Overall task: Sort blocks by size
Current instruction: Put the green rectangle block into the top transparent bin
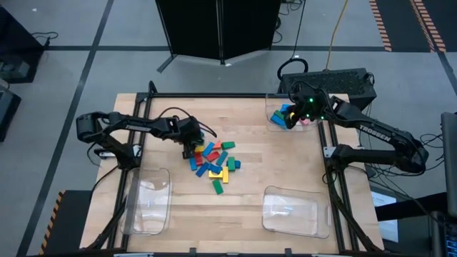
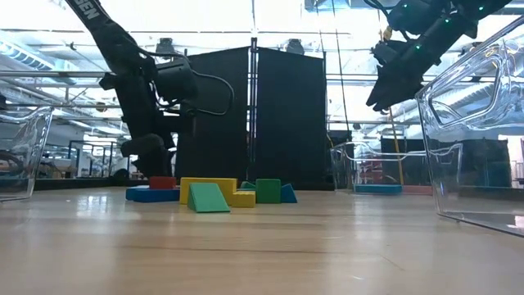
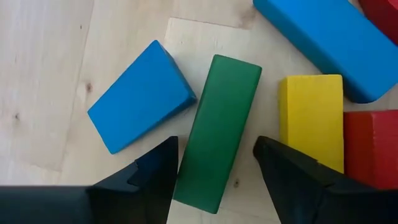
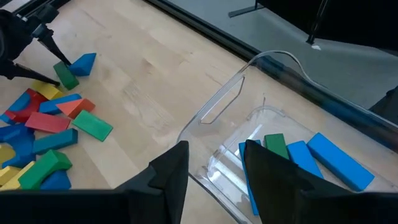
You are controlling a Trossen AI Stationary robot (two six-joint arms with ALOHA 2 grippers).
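Wooden worktop. Clear trays at 7 o'clock, 5 o'clock, 1 o'clock. Dark screen beyond, at 12.

- Both arms are dark, nearly black, built of slim links joined by bulkier rounded joints.
- The right arm carries white lettering along its link and small green lights near the wrist.
- The left arm trails a thin black cable looping by its wrist.
- The left gripper has two matte black, wedge-shaped fingers with angular edges.
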